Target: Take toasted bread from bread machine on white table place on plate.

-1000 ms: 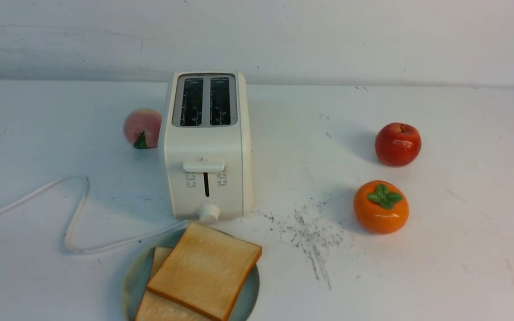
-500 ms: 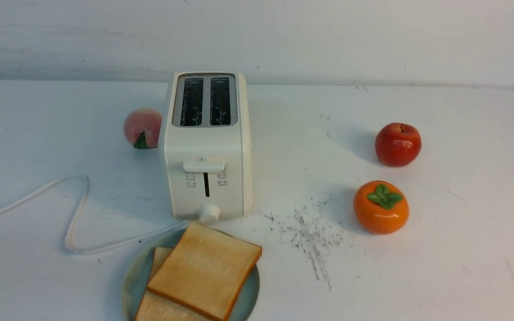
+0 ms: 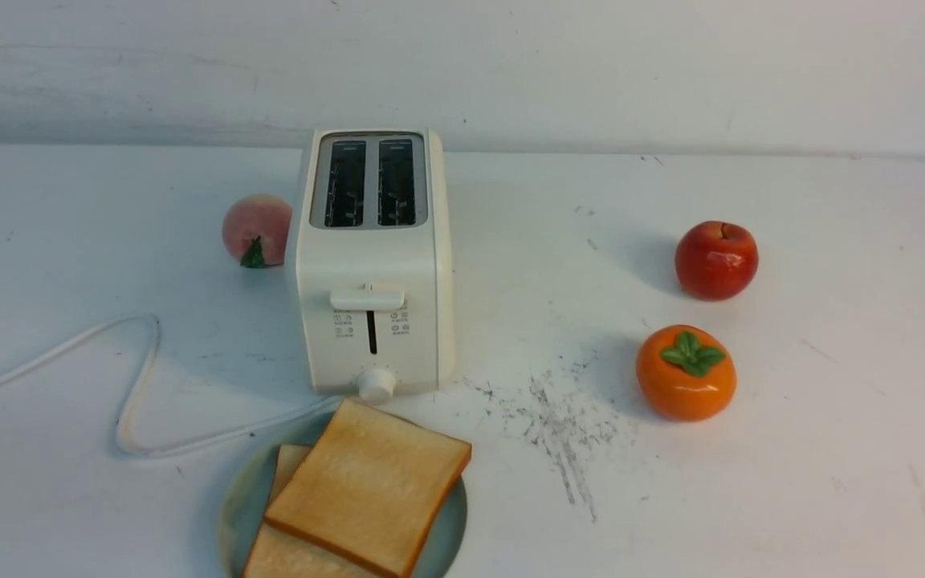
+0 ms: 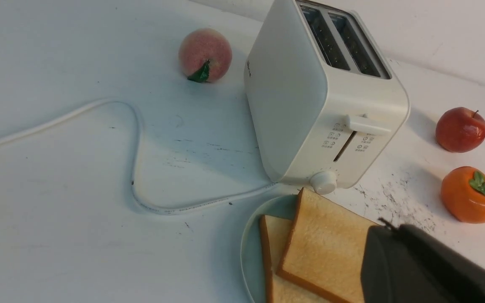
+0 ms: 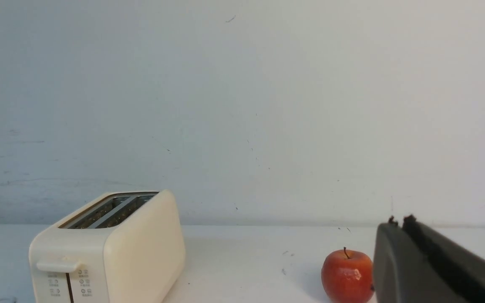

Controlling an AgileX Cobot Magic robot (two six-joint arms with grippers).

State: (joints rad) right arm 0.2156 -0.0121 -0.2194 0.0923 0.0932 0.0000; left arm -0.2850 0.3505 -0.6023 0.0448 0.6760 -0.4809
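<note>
Looks finished — both toast slices (image 3: 366, 486) stacked on the plate (image 3: 239, 498) before the toaster (image 3: 374, 265), slots bare. Left claw (image 4: 387, 235) and right claw (image 5: 398, 235) pressed together, holding nothing.

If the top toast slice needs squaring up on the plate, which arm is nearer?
Left. The shut left gripper is held back, short of the golden toast slices on the pale blue-green plate; the right gripper sits well back, on the red apple's side.
</note>
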